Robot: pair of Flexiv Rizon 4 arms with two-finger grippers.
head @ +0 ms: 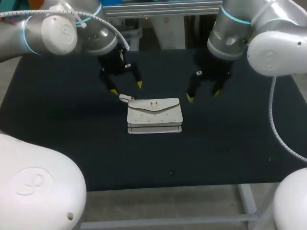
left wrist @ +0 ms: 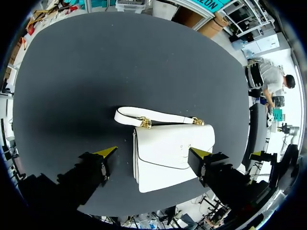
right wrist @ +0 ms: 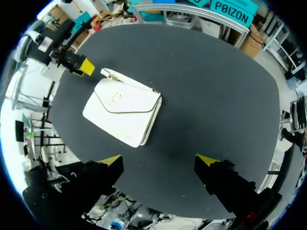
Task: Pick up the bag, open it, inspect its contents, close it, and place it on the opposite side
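Handbag [head: 154, 115] in white leather, rectangular, with an envelope flap, lies flat near the middle of my black tabletop [head: 57, 120], flap side up. The flap is down over the front, with a small gold clasp [head: 154, 104] at its centre. A short white strap [left wrist: 158, 117] with gold fittings at both ends lies along the handbag's top edge, the side away from me. One end of the strap pokes out past the corner nearest my left arm.

My left end effector [head: 126, 87] hangs just behind that corner, its two yellow-tipped fingers spread wide and gripping nothing. On its wrist camera I look down past it onto the handbag. One finger is over bare tabletop and the other is over the handbag's short edge. I cannot tell how high above the leather they sit.

My right end effector [head: 203, 95] is behind the handbag's other top corner, a little apart from it, also wide open and holding nothing. On the right wrist camera the handbag lies ahead of it and off to one finger's side, with only bare tabletop between the fingers. Beyond the handbag, one yellow fingertip [right wrist: 86, 66] of the left end effector shows close to the strap's end.
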